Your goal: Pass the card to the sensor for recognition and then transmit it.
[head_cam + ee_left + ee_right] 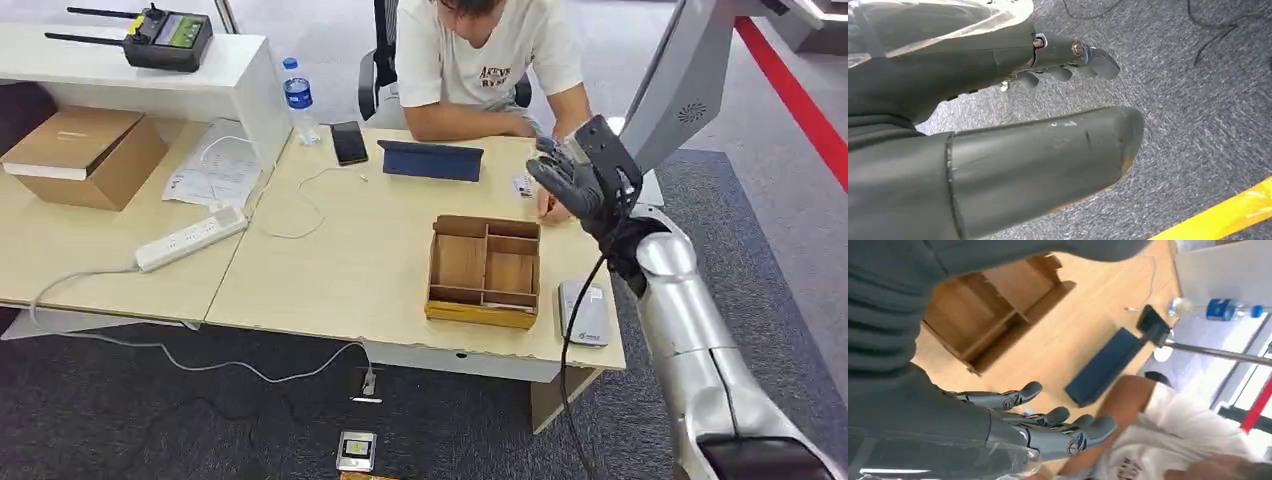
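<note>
The robot is reaching its right hand (575, 180), fingers spread and holding nothing, toward the card (524, 184) lying by the seated person's hand (553, 205), and should be lowering gently to pinch one edge.

A: What's the count on the light wooden counter (330, 270)?

B: One compartmented wooden tray (485, 270), one grey flat card sensor (583, 312) below the raised right hand (575, 180), one dark blue folded tablet case (431, 160), one black phone (349, 142).

A: Farther left of the hand?

B: One clear water bottle with a blue label (298, 100), one white power strip (190, 238), one brown cardboard box (85, 155), one black remote controller (160, 38).

A: People?

B: One person in a white T-shirt (480, 60).
</note>
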`<state>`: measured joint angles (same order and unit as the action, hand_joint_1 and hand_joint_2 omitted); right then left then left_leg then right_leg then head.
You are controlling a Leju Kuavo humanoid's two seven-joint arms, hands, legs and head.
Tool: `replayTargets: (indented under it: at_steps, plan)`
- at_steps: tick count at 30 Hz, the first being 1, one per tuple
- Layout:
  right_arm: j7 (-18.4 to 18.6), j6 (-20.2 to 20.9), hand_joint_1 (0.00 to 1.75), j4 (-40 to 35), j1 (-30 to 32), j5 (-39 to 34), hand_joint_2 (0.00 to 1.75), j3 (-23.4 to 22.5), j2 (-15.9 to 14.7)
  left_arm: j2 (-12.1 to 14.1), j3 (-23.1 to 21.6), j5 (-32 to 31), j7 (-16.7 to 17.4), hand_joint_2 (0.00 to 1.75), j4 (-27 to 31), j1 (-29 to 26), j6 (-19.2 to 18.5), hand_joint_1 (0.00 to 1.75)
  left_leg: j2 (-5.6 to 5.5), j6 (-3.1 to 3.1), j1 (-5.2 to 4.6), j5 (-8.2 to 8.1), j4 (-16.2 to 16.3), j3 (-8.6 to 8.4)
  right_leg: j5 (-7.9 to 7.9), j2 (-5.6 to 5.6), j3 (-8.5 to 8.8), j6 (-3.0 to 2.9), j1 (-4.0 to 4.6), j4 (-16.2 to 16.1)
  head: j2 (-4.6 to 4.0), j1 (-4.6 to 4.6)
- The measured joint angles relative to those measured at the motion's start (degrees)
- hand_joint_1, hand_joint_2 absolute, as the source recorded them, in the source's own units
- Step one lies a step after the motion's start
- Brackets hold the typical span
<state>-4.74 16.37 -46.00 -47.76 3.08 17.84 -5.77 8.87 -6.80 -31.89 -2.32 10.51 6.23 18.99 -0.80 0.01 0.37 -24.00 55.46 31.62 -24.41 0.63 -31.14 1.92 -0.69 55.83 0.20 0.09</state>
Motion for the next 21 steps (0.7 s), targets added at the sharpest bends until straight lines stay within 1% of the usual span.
replayTargets:
  at_steps: [3,8,13,15,17,21]
  plan:
    - [1.31,-1.66,0.00,-7.98,6.37,1.81,1.75,0.52,-2.31,0.00,0.02,-0.96,-0.15,0.00,0.00,-0.07,0.04,0.00,0.01,0.00,-0.03,-0.02,0.00,0.03,0.00,0.01,-0.02,0.00,0.00,0.00,0.00,-0.02]
    - [3.04,-1.90,0.00,-17.94,13.10,5.07,1.75,1.60,-4.85,0.00,0.02,-1.75,-0.35,0.00,0.00,0.02,0.04,0.00,0.07,0.00,0.00,-0.03,-0.01,0.03,-0.01,0.03,-0.03,-0.01,-0.01,0.00,0.00,0.00]
    - [3.21,-2.56,0.00,-24.56,17.88,9.64,1.75,2.71,-6.29,-0.09,0.07,-2.30,-0.35,0.00,0.00,0.04,0.07,0.00,0.07,-0.01,0.01,-0.03,-0.02,0.03,-0.01,0.04,-0.03,-0.02,0.00,0.00,0.00,0.00]
    - [3.02,-3.28,0.00,-26.02,18.96,11.91,1.75,3.08,-6.64,-0.11,0.09,-2.47,-0.35,0.00,0.00,0.04,0.04,0.00,0.07,-0.01,0.01,-0.03,-0.02,0.02,-0.01,0.04,-0.04,-0.02,0.00,0.00,0.00,-0.02]
    - [2.82,-4.96,0.00,-26.72,19.81,15.27,1.75,3.26,-6.77,-0.13,0.07,-2.75,-0.26,0.00,0.02,0.14,0.04,0.00,0.08,-0.01,0.02,-0.03,-0.02,0.02,-0.01,0.04,-0.03,-0.02,0.00,0.00,0.00,0.00]
    - [2.01,-10.41,0.00,-28.01,21.50,26.46,1.75,4.55,-7.21,-0.22,0.07,-3.41,0.07,0.00,0.02,0.18,0.02,0.00,0.07,-0.01,0.00,-0.03,-0.02,0.03,-0.01,0.03,-0.03,-0.02,0.00,0.00,0.00,0.00]
